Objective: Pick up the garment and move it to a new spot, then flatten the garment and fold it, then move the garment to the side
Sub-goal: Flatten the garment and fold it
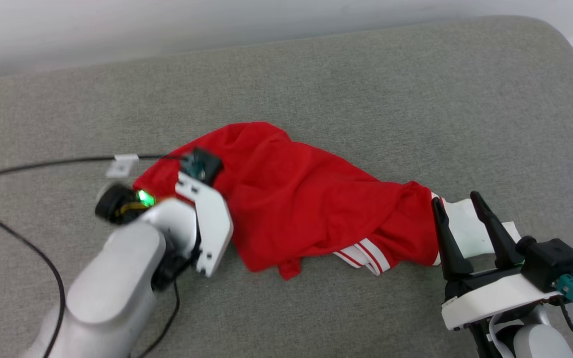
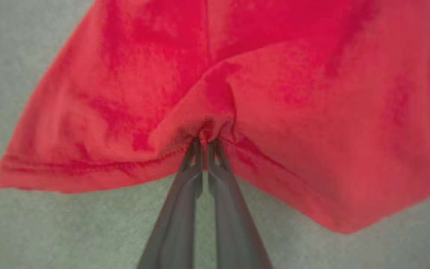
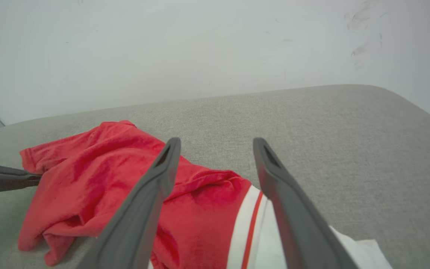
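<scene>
The garment lies crumpled on the grey cushion, red with a white sleeve and striped trim at its right end. My left gripper is shut on the garment, pinching a fold at its red hem. In the head view that gripper's fingers are hidden under the wrist at the cloth's left end. My right gripper stands open at the right end, one finger on each side of the white sleeve. The right wrist view shows the open right gripper above the garment and its striped trim.
The grey cushion stretches far beyond the shirt, meeting a pale wall at the back. A black cable with a small white tag loops over the cushion at the left. The cushion's rounded right corner drops to the floor.
</scene>
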Robot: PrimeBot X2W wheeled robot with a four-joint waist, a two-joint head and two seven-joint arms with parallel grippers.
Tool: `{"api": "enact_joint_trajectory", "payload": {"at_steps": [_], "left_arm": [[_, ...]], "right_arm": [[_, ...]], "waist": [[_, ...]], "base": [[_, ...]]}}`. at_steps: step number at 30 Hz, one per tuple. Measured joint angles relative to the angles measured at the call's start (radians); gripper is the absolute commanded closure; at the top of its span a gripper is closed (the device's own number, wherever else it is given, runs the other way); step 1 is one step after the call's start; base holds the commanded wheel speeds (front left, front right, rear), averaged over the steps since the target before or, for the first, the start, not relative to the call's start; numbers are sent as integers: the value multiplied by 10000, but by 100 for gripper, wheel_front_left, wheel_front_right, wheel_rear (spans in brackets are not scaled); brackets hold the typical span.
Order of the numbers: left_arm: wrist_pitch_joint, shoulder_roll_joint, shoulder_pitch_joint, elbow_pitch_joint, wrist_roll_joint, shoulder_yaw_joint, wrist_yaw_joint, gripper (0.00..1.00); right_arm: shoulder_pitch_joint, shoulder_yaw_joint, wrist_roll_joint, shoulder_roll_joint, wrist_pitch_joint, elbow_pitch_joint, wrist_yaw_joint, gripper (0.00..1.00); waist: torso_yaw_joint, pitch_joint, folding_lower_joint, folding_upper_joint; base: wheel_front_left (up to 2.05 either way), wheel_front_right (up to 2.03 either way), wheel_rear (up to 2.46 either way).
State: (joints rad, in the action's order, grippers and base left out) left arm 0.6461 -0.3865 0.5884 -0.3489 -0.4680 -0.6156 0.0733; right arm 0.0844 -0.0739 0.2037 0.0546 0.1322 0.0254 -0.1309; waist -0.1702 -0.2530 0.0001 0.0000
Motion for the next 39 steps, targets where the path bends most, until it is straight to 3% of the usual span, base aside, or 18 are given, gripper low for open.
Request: {"api": "enact_joint_trajectory", "payload": {"at_steps": [7,13,19,25,29,30,31,32,39], "left_arm": [[-1588,102,1380,721,385,686,-401,100],[-2456,274,2798,355,692,989,-502,100],[-3104,481,4178,-1379,790,1197,-456,100],[-3402,692,4550,-3649,671,1181,-197,100],[-2738,1072,4539,-5177,119,1112,159,100],[-2706,1127,4523,-5352,-2,1141,211,82],[-2771,1170,4504,-5461,-94,1156,242,58],[-2911,1221,4486,-5542,-163,1181,268,0],[-5212,1546,4056,-5404,-324,1338,314,0]], "right_arm": [[156,-171,86,-17,81,276,0,0],[301,-322,169,-21,144,385,0,0],[678,-600,366,-27,359,520,0,0],[958,-817,518,-27,612,788,0,0],[1146,-832,512,-25,698,932,0,0],[1207,-842,479,-29,704,947,0,0],[1244,-836,428,-29,711,953,-2,0],[1253,-811,401,-29,713,951,0,0],[1222,-477,56,33,550,759,0,0]], "waist": [[-265,55,0,0],[-741,-75,0,0],[-1186,-626,0,0],[-1618,-1123,1,0],[-1664,-1292,1,0],[-1628,-1288,1,0],[-1585,-1265,1,0],[-1527,-1237,0,0],[-976,-800,0,0]], "base": [[0,0,0],[0,0,0],[0,0,0],[0,0,0],[0,0,0],[0,0,0],[0,0,0],[0,0,0],[0,0,0]]}}
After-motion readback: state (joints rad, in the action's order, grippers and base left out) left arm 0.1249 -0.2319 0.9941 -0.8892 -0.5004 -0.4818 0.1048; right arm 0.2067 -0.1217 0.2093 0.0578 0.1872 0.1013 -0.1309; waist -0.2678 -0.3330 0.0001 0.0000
